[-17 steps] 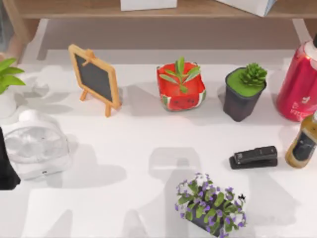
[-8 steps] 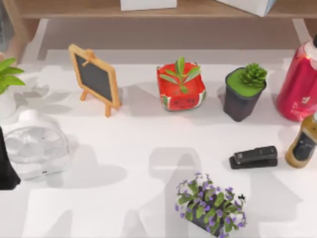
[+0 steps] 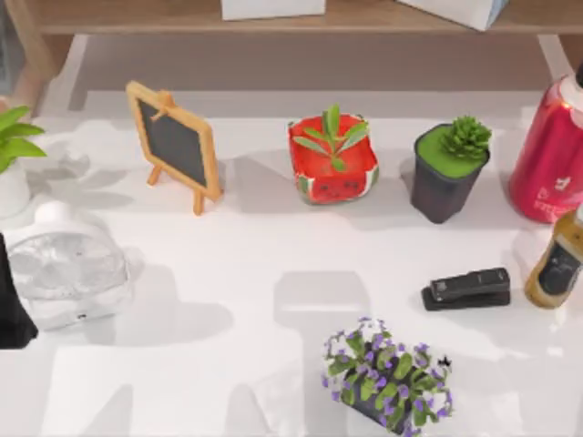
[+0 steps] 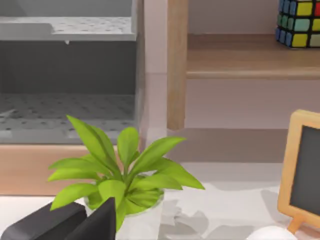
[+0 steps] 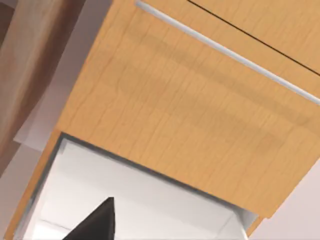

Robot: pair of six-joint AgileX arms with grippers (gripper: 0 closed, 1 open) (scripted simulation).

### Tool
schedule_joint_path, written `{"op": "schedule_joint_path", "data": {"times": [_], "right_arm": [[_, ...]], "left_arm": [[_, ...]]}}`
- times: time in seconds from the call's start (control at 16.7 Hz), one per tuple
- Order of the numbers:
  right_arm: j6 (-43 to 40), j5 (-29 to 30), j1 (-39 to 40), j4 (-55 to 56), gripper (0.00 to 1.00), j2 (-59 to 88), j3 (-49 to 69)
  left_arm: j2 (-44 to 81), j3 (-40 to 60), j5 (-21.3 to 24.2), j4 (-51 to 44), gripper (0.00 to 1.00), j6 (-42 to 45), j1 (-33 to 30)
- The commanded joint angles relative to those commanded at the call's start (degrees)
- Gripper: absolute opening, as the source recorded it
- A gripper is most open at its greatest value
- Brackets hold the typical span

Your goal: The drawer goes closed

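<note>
In the right wrist view the drawer (image 5: 190, 115) is close up: a light wooden front panel with a thin silver bar handle (image 5: 225, 52). Behind the panel its white inside (image 5: 145, 200) lies exposed, so it stands open. A dark tip of my right gripper (image 5: 100, 222) pokes in over that white inside, apart from the panel. My left gripper (image 4: 75, 225) is a dark shape low in the left wrist view, just in front of a leafy green plant (image 4: 120, 175). My left arm (image 3: 11, 300) is a black shape at the table's left edge.
On the white table stand a small chalkboard easel (image 3: 175, 144), a watermelon pot (image 3: 333, 162), a dark succulent pot (image 3: 448, 171), a red can (image 3: 551, 150), a bottle (image 3: 557, 264), a black stapler (image 3: 466, 288), a purple flower box (image 3: 387, 375) and a white fan (image 3: 64, 266). A wooden shelf (image 4: 250, 55) holds a colour cube (image 4: 300, 22).
The arm shadows along the table's near edge have shifted a little. The objects on the table and my left arm have not moved.
</note>
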Motion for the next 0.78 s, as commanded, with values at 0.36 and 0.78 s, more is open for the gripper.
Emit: {"op": "schedule_joint_path", "data": {"times": [0.36, 0.78], "right_arm": [[-29.4, -6.8, -8.1, 23.3, 1.00, 21.3, -4.0], [-56.6, -14.3, -12.2, 43.5, 1.00, 40.2, -3.0]], "left_arm": [[0.0, 0.0, 0.0, 0.0, 1.00, 0.0, 0.0], [0.0, 0.0, 0.0, 0.0, 1.00, 0.0, 0.0]]}}
